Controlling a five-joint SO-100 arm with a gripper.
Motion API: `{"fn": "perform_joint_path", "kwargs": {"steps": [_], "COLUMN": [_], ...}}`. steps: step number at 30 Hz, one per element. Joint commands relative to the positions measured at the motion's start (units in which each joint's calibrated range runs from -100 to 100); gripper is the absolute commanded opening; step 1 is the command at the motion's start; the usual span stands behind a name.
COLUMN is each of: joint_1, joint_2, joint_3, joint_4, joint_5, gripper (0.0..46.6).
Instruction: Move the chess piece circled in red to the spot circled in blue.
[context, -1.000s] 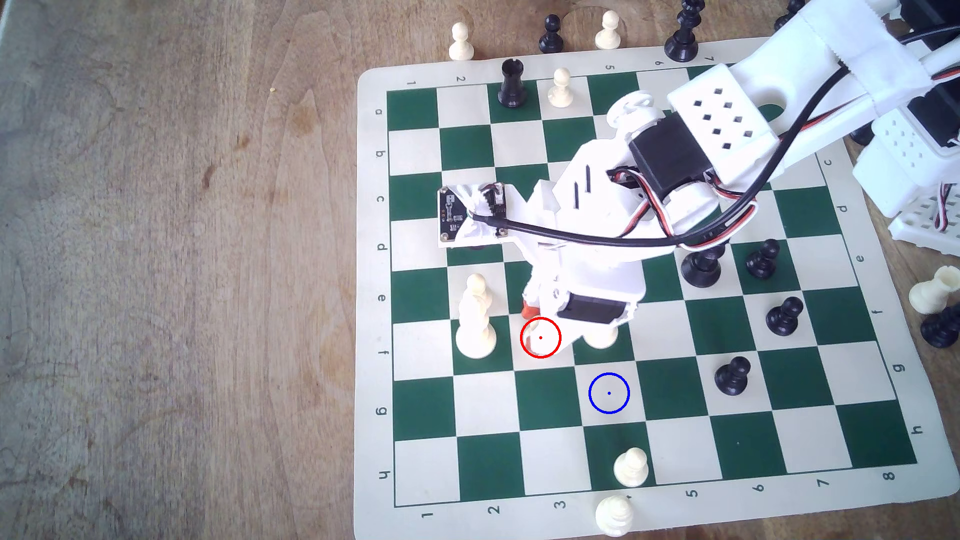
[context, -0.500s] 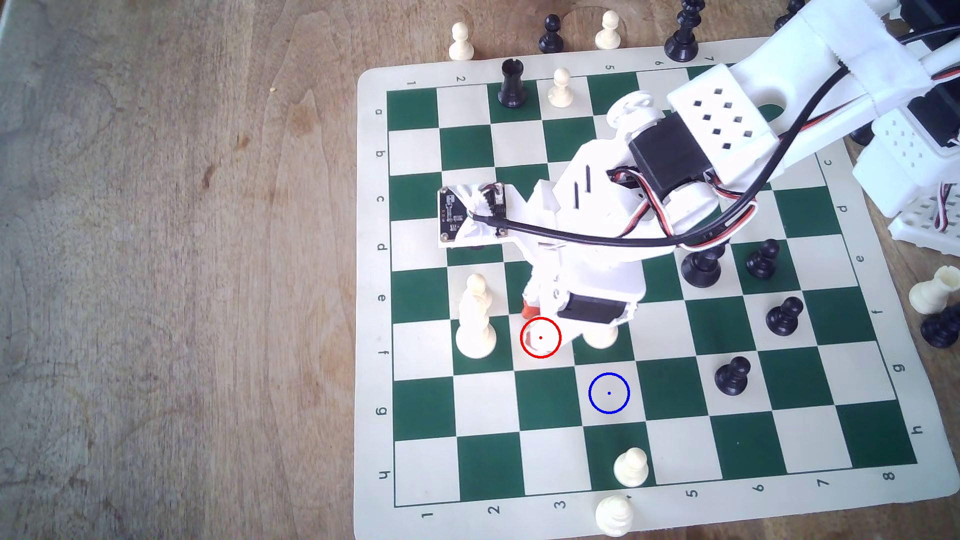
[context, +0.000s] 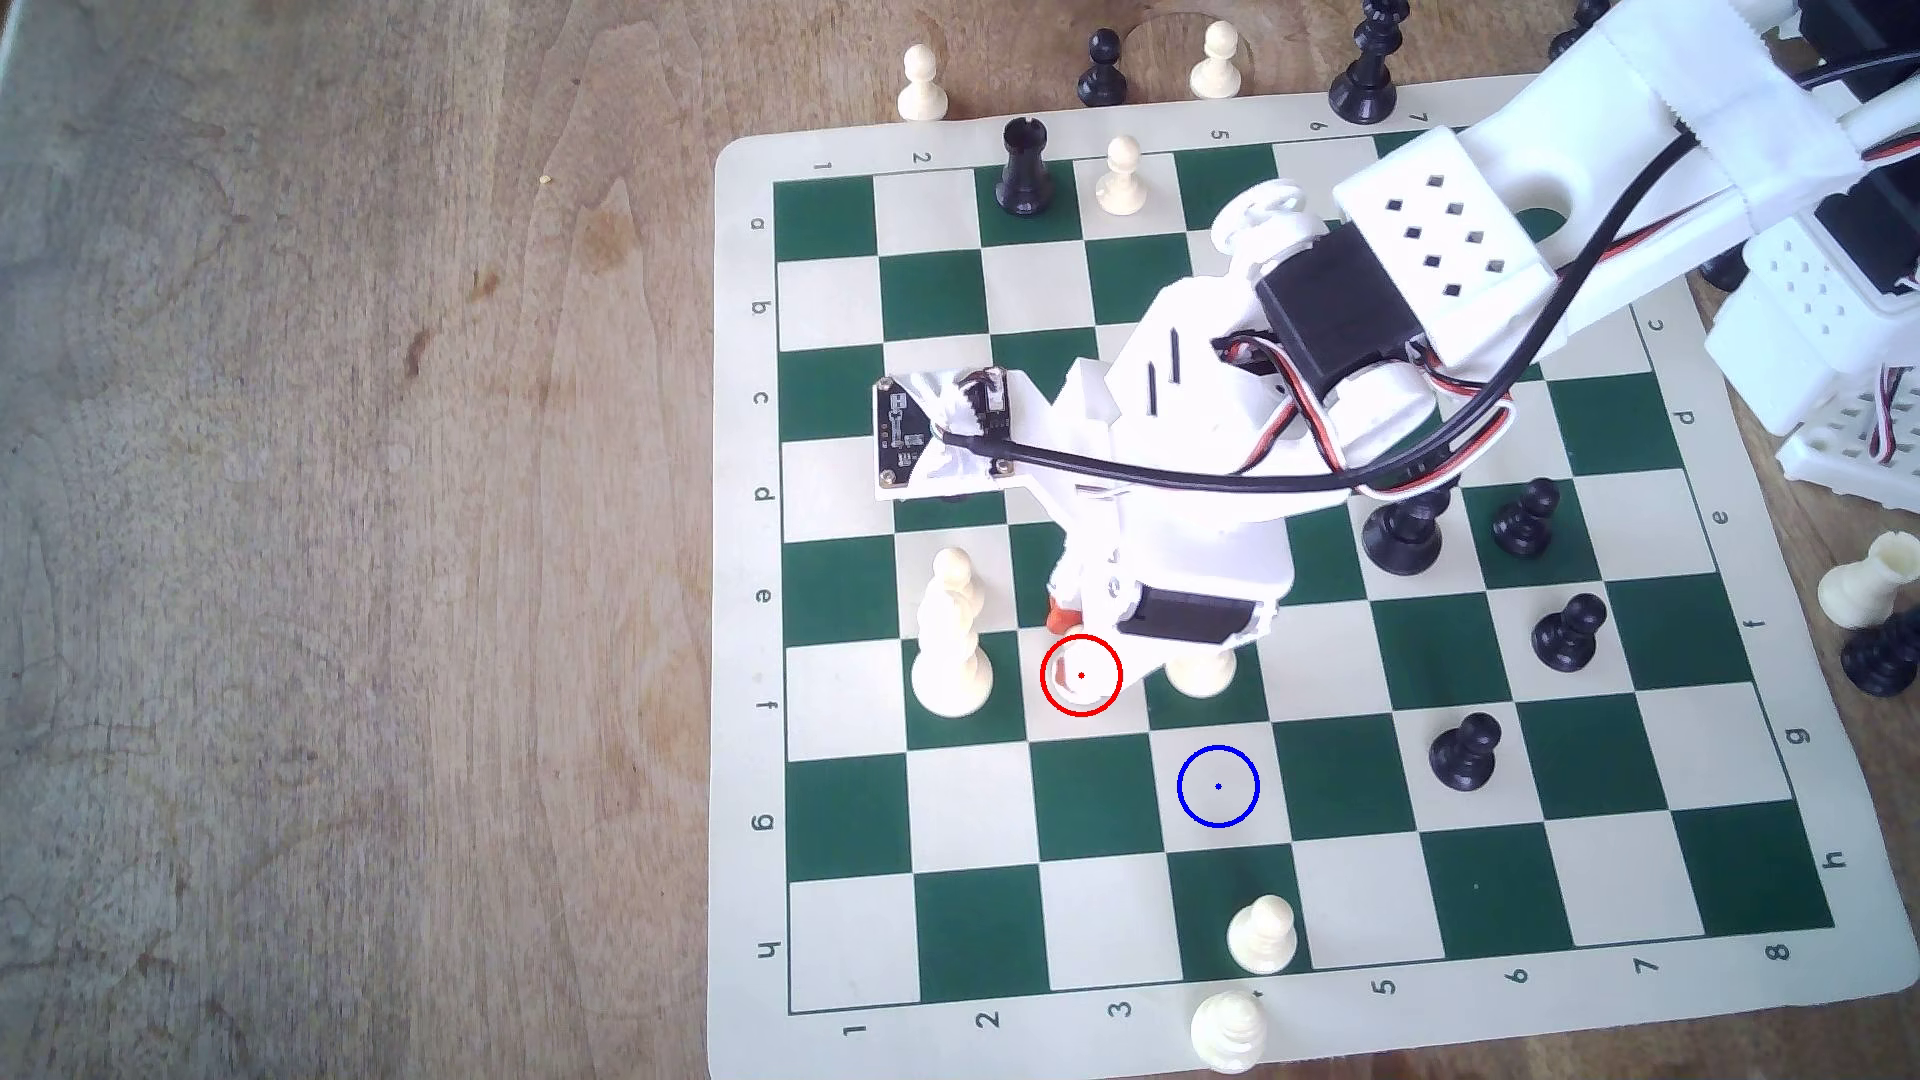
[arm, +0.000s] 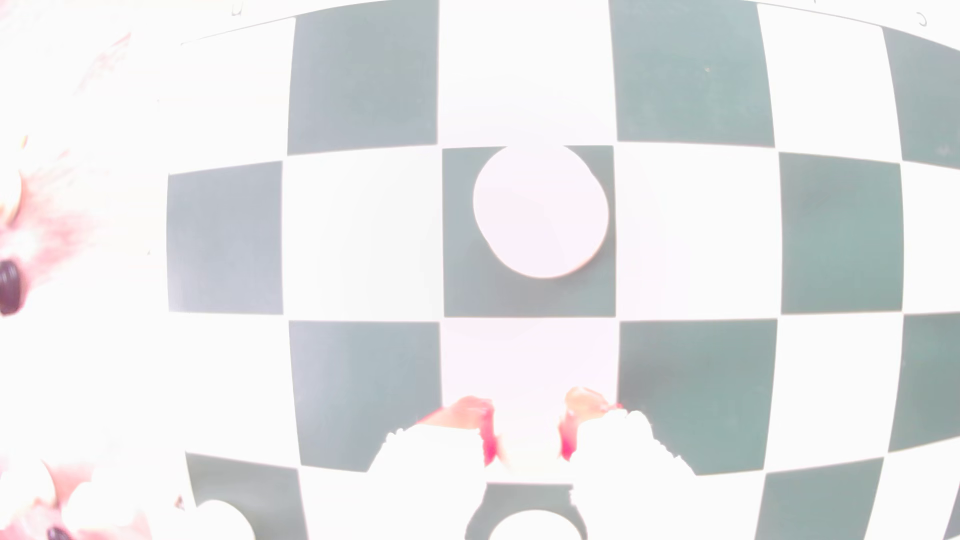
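Gripper low over the red-ringed cream square on the chessboard, orange-tipped fingers a narrow gap apart on either side of the pawn; grip on that washed-out cream shape impossible to tell. Blue-ringed square bare, one step diagonally toward the exterior view's lower right. Tall cream piece just left of the gripper there.

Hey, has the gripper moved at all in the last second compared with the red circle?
No. In the exterior view the gripper sits at the red ring as before, its orange pad just above the ring.
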Motion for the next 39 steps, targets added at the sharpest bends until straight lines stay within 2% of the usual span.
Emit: {"fn": "perform_joint_path", "kwargs": {"steps": [1, 9, 17, 19, 23, 39], "joint_1": [0.45, -0.49, -8.55, -9.72, -9.41, -9.64], "joint_2": [-6.98, -17.59, -29.39, -28.97, -23.87, -10.37], "joint_3": [-8.37, -15.35, -2.48, 3.42, 7.5, 9.31], "joint_4": [5.55, 13.9, 15.79, 12.51, 8.09, -0.59], "joint_5": [1.17, 1.17, 0.34, 0.2, 0.1, -0.34], "gripper": [0.2, 0.2, 0.2, 0.2, 0.2, 0.2]}}
